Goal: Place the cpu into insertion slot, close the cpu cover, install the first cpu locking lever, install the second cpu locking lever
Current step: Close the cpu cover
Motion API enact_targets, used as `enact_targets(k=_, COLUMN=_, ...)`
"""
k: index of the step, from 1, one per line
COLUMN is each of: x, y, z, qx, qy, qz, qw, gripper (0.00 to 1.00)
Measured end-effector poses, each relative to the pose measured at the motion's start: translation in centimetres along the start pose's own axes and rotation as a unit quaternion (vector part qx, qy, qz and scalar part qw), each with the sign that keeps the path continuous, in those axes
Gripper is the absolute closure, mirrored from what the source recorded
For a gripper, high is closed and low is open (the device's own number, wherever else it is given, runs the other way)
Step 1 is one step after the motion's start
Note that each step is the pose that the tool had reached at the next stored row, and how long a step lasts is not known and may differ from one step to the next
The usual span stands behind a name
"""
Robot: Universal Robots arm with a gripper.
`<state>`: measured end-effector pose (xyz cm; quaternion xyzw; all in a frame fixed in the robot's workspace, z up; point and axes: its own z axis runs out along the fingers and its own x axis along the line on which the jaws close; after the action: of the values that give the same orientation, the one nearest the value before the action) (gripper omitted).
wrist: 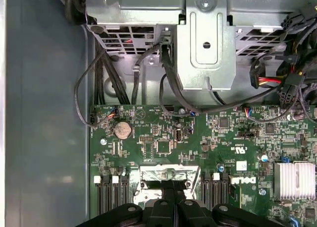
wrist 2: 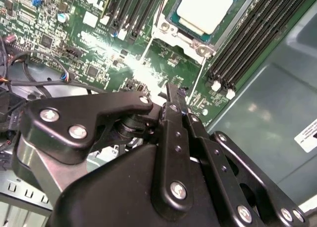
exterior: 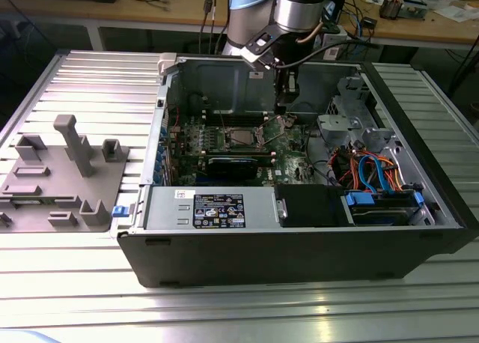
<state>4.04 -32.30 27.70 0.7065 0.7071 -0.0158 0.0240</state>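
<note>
Cpu sits in its socket; claw closed nearby

Just ahead of the claw the cpu is seated on the motherboard, flanked by memory slots, inside the computer case set on the desk.

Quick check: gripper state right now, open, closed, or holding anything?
Gripper: closed, fingers together, nothing visibly held between them.
</note>
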Motion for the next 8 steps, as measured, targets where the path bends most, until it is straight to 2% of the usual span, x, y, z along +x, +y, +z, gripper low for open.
enact_targets(k=8, x=0.01, y=0.93, z=0.3, qx=0.0003, qy=0.0, qz=0.0, qw=1.0, gripper=0.89)
